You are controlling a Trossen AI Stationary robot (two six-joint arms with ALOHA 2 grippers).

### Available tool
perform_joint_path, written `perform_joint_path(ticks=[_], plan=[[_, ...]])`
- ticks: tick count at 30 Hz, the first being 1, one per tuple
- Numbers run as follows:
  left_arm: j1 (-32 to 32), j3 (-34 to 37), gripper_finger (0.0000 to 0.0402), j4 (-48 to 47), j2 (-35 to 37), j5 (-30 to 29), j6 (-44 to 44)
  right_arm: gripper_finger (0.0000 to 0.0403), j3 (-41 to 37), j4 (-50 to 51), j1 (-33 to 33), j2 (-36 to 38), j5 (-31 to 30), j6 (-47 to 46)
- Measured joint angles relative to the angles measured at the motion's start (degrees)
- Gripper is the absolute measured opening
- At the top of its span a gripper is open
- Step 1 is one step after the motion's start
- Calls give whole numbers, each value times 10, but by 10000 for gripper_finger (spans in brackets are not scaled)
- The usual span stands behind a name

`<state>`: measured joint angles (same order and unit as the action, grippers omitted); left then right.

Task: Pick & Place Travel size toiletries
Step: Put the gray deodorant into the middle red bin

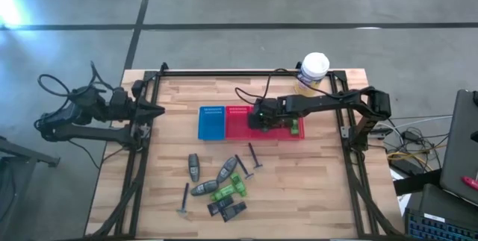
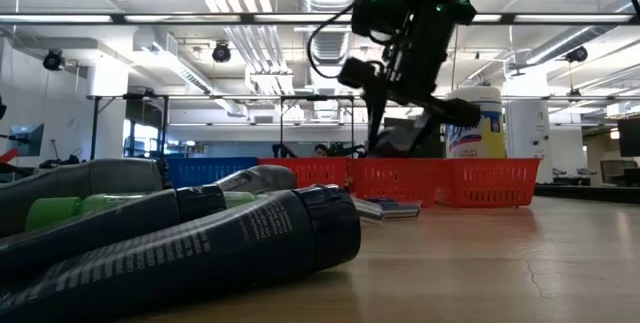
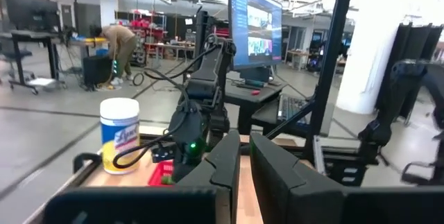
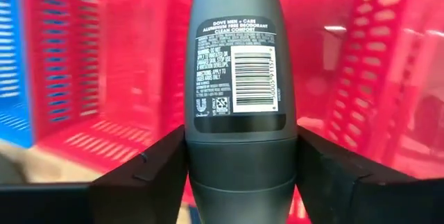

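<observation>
My right gripper hangs over the red mesh basket, opening around a dark grey oval deodorant stick with a barcode label. A green bottle lies in the basket's right end. The other travel size toiletries lie in a loose pile on the wooden table nearer the front: grey oval pieces, green bottles, thin razors, dark tubes. My left gripper waits at the table's left side, level and shut, with nothing in it. My right gripper is letting go of the deodorant stick's near end, around the seam, one finger on each narrow side. The fingers come steeply from above, across the stick. The stick is over the red basket, its label toward the camera; whether it touches the floor is hidden.
A blue mesh basket stands against the red one's left side. A white-lidded, yellow-labelled canister stands at the table's far right corner. In the low view dark tubes lie close to the camera.
</observation>
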<state>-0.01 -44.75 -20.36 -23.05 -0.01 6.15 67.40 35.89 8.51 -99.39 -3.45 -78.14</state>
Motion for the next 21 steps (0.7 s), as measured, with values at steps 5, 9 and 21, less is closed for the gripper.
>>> perform_joint_path(ticks=[5, 9, 21], plan=[[0, 0, 41, 3, 0, 0, 23, 279, -24, -8, 0, 0, -1, -30], [0, 0, 41, 4, 0, 0, 23, 315, -24, -7, 0, 0, -11, -27], [0, 0, 41, 22, -51, -55, 112, 364, 61, 59, -7, 5, -11, 98]])
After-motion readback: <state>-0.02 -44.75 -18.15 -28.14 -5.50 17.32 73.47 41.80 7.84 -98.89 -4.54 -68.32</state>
